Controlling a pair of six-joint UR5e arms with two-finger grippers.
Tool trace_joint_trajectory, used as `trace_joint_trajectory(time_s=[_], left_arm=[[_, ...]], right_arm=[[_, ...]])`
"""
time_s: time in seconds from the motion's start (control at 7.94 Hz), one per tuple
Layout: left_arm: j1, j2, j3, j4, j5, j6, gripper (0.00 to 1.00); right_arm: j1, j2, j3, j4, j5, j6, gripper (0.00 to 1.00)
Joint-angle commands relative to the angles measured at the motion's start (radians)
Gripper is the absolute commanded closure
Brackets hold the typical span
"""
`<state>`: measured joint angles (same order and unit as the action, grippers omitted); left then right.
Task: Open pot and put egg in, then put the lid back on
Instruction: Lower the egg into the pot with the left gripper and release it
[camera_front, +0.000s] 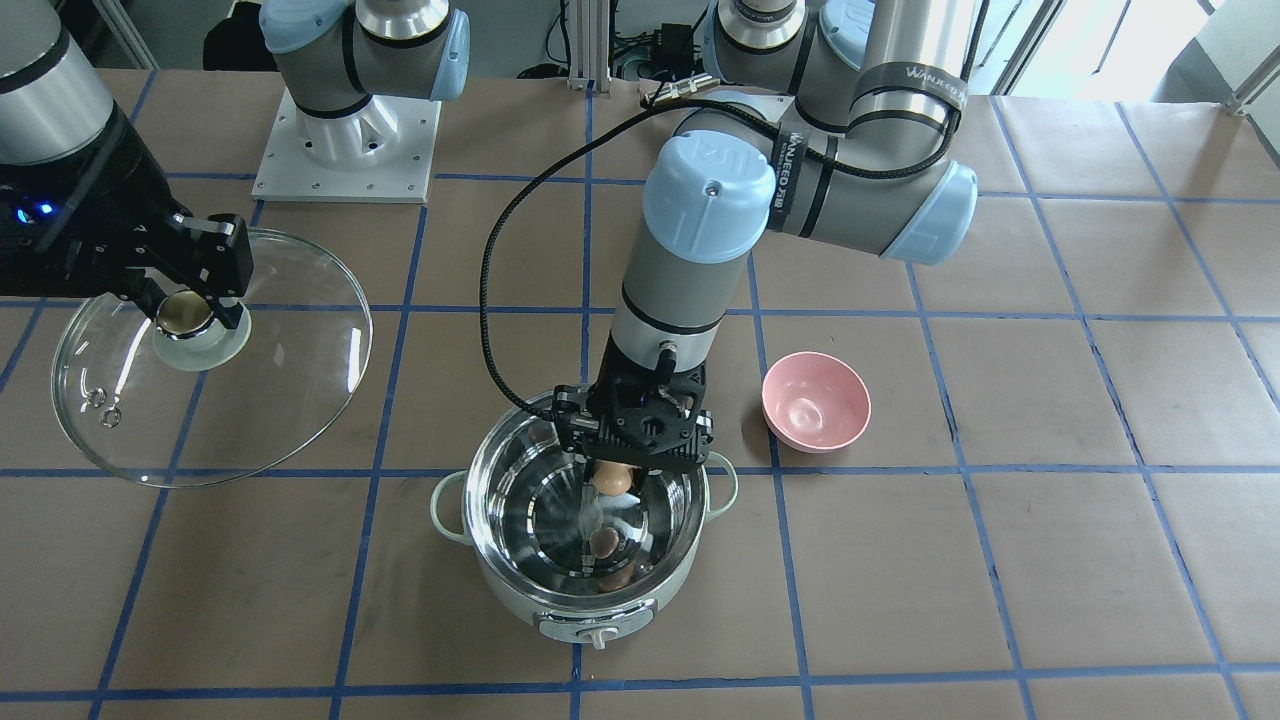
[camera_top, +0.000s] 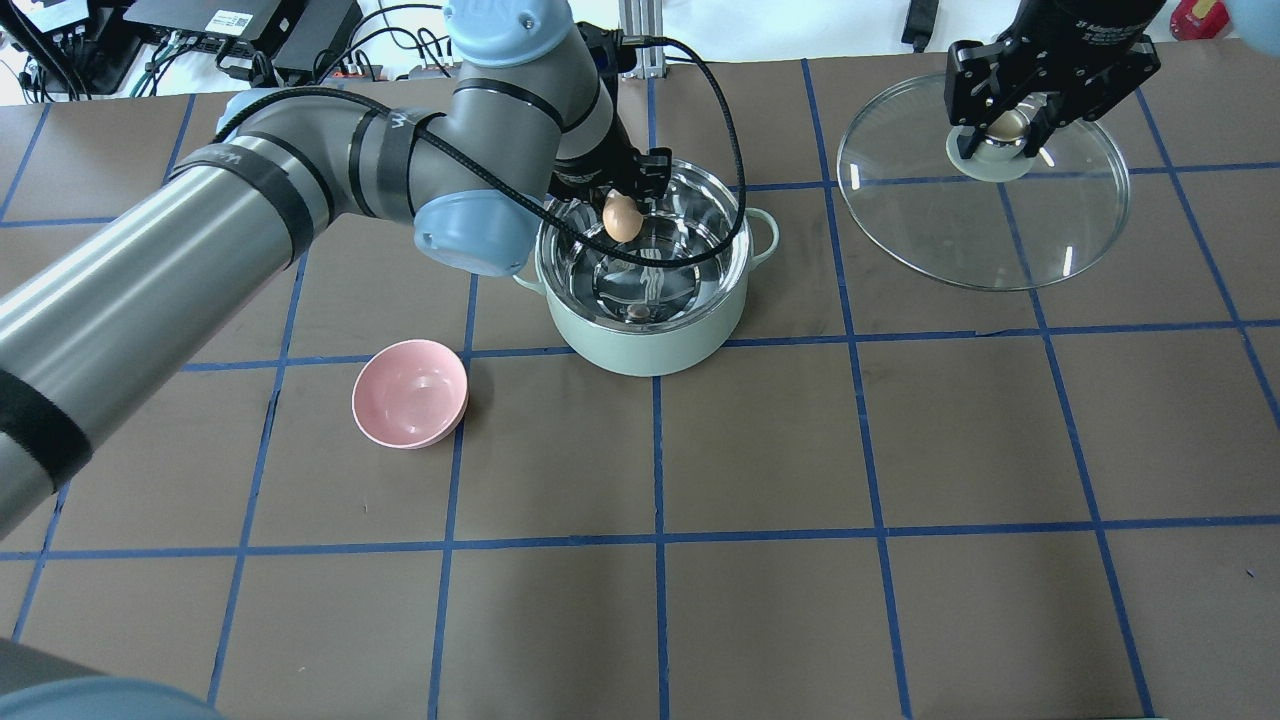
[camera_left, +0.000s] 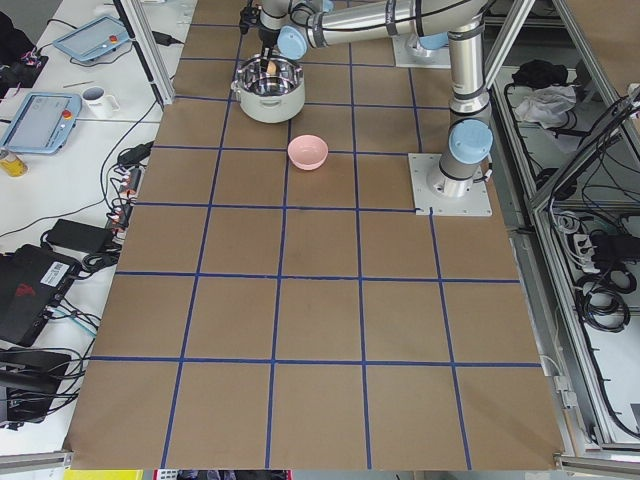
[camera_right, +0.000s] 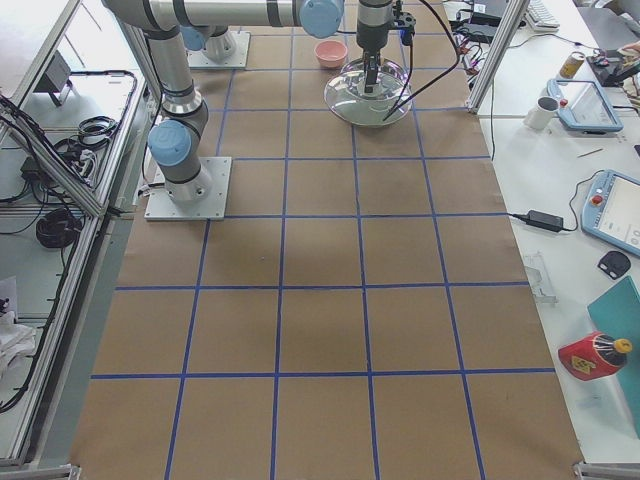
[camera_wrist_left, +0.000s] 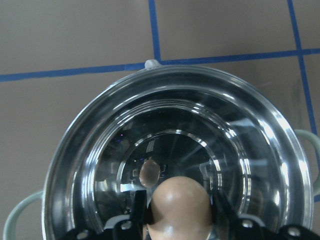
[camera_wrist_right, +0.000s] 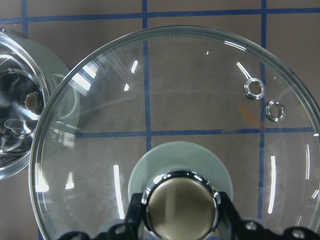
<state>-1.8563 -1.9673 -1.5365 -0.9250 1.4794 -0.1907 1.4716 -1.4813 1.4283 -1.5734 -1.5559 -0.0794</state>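
The mint-green pot (camera_top: 650, 350) stands open on the table, its steel inside bare apart from reflections. My left gripper (camera_top: 622, 205) is shut on the tan egg (camera_top: 622, 218) and holds it just above the pot's far rim, over the inside. In the left wrist view the egg (camera_wrist_left: 180, 207) hangs over the pot's bowl (camera_wrist_left: 65, 165). My right gripper (camera_top: 1003, 135) is shut on the knob of the glass lid (camera_top: 960, 230) and holds it level, off to the pot's right. The lid (camera_wrist_right: 190, 90) fills the right wrist view.
A pink bowl (camera_top: 410, 392) sits on the table to the near left of the pot. The brown table is marked by blue tape lines. The left arm's black cable loops over the pot's rim.
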Motion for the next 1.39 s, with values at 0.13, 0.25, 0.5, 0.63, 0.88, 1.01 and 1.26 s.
trace_joint_trajectory(time_s=[0.13,0.25,0.5,0.63,0.88,1.01,1.26], left_arm=[[-0.032,-0.107,0.021,0.017,0.001,0.016,0.86],[-0.032,-0.123,0.016,0.018,0.001,0.013,0.86],[-0.032,-0.137,0.016,0.029,0.005,0.017,0.85],[-0.032,-0.151,0.015,0.031,0.01,0.016,0.75],[-0.035,-0.156,0.015,0.032,0.012,0.016,0.75],[-0.035,-0.163,0.015,0.032,0.012,0.017,0.75],[-0.035,-0.168,0.015,0.032,0.015,0.017,0.75]], right_arm=[[-0.004,-0.014,0.03,0.001,-0.046,-0.025,1.0],[-0.004,-0.014,0.03,0.0,-0.046,-0.025,1.0],[-0.004,-0.013,0.03,0.001,-0.046,-0.025,1.0],[-0.004,-0.013,0.032,-0.003,-0.037,-0.025,1.0],[-0.002,-0.014,0.035,-0.013,-0.041,-0.022,1.0],[-0.002,-0.014,0.035,-0.014,-0.043,-0.023,1.0],[-0.002,-0.014,0.035,-0.016,-0.038,-0.023,1.0]])
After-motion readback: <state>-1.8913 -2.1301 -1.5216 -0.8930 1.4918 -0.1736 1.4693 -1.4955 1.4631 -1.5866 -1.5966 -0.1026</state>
